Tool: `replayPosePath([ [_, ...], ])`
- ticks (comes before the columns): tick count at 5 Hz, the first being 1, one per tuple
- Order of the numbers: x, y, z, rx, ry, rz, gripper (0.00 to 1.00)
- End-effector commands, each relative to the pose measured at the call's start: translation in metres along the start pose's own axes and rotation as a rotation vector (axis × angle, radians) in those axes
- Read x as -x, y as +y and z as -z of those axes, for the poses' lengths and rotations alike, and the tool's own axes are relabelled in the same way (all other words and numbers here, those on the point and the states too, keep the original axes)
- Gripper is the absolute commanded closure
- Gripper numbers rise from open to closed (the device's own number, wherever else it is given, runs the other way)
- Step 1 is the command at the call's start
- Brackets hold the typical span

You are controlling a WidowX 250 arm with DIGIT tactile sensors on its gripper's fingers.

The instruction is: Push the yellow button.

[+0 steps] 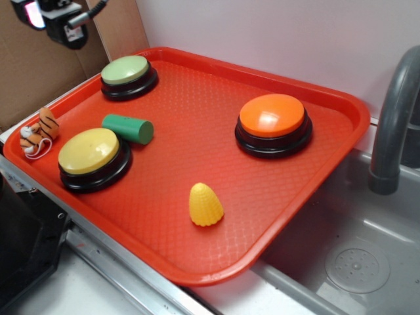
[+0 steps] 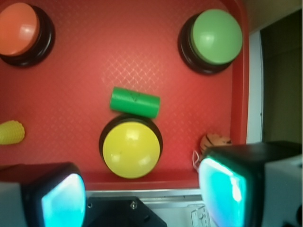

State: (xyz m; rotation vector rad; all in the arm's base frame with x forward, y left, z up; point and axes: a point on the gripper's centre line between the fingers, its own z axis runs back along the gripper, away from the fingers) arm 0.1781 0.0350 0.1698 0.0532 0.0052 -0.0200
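A red plastic tray [image 1: 315, 170] with a textured floor is seen resting partly over the edge of a grey sink [image 1: 367, 262], beside a dark grey tap [image 1: 394, 125]. The yellow button [image 1: 89, 151], a domed yellow top on a glossy black base, is placed near the tray's front left corner. Just behind it a green cylinder [image 1: 128, 128] is laid on its side; from the wrist view the two are seen almost touching. A pale green button [image 1: 126, 71] is set at the far left corner, and an orange button [image 1: 272, 116] towards the right side of the tray. A small ridged yellow corn toy [image 1: 205, 205] is stood near the front edge, well apart from the buttons. A small orange striped toy [image 1: 41, 130] is found at the tray's left rim.

The pincer [image 2: 142, 194] is held high above the tray's left edge, seen only partly at the top left of the exterior view. In the wrist view its two fingers [image 2: 227, 189] are spread wide apart, with nothing held between them; the yellow button is seen below, in the gap between them.
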Motion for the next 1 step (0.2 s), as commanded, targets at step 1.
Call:
replayPosePath([
  [1,-0.0075,-0.0041,-0.0098,0.007,-0.053,0.041,0.0],
])
